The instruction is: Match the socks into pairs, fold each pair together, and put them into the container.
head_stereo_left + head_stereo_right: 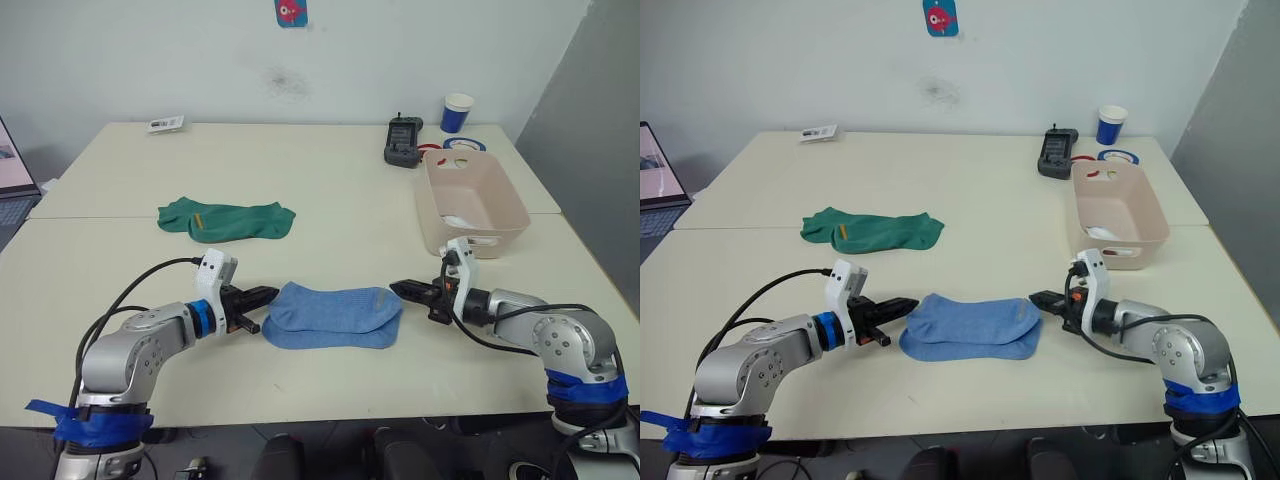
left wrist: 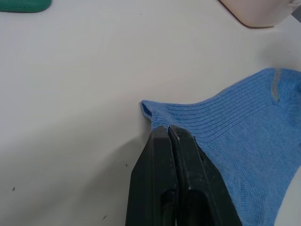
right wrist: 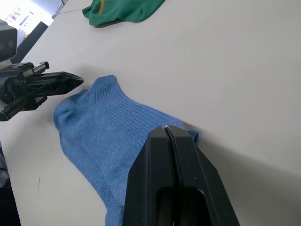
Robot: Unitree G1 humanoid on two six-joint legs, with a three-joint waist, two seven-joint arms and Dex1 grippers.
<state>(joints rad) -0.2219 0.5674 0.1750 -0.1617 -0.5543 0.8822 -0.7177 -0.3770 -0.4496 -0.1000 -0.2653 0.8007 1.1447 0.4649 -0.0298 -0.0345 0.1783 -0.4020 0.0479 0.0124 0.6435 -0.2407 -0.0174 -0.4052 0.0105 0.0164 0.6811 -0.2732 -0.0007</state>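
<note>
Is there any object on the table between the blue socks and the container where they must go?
Nothing visible. The blue socks lie between the left claw and the right claw; the table between them and the container is bare.

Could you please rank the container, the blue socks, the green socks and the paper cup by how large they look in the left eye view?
1. Container, largest of all.
2. Blue socks, close behind.
3. Green socks, which lie farther from the camera than the blue.
4. Paper cup, clearly smallest, though farthest away.
</note>
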